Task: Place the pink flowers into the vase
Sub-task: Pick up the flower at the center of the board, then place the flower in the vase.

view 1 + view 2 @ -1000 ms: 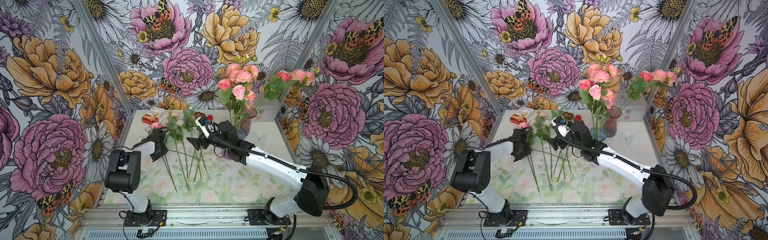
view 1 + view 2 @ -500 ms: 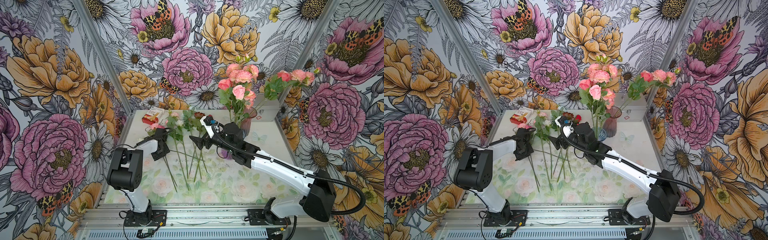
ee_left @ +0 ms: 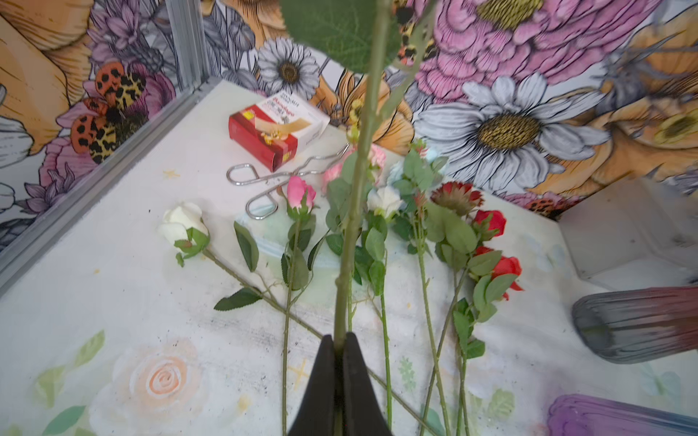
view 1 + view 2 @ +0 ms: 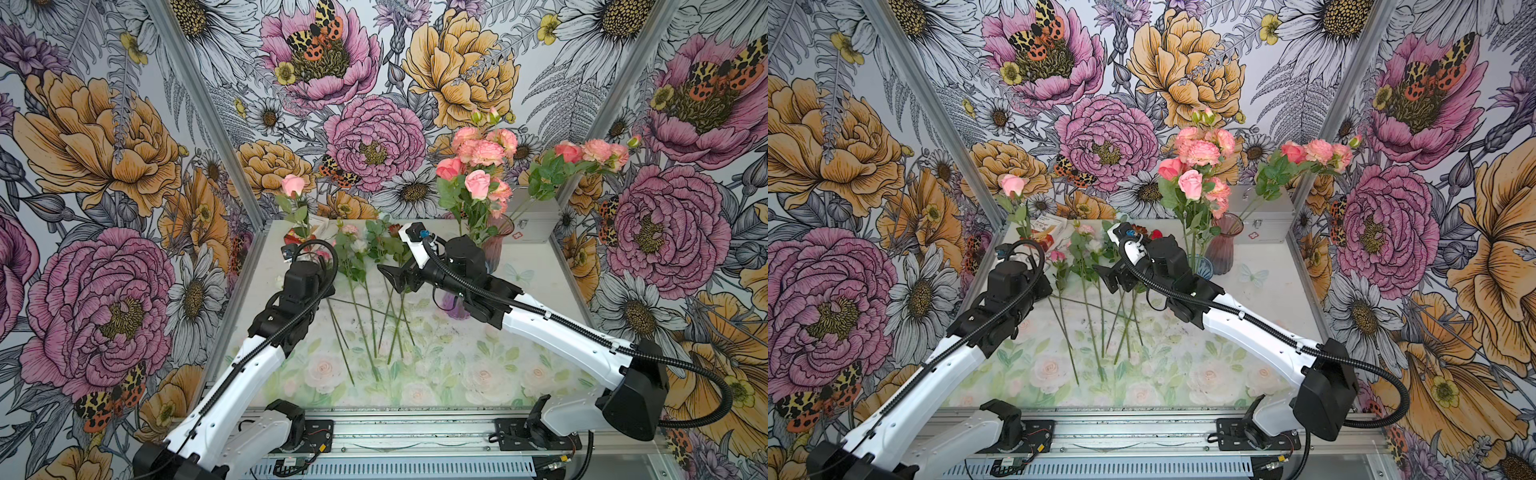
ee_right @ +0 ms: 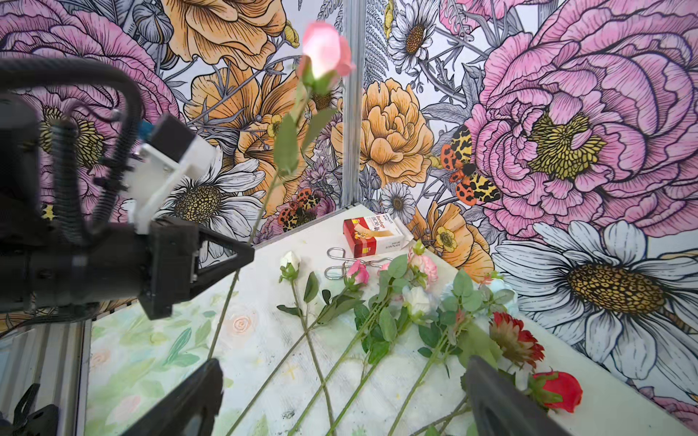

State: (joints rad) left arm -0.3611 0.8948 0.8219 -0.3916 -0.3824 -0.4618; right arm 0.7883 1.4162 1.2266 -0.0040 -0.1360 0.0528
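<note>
One pink rose [image 4: 293,185] stands nearly upright, bloom pointing up, its long stem running down into our left gripper [image 3: 339,339], whose jaws are pressed together on the stem. We see it near the table's [image 4: 536,266] far left corner, well apart from the vase [image 4: 1225,245]. Our right gripper [image 5: 343,372] hangs spread wide over the other flowers [image 4: 365,266] lying flat.
</note>
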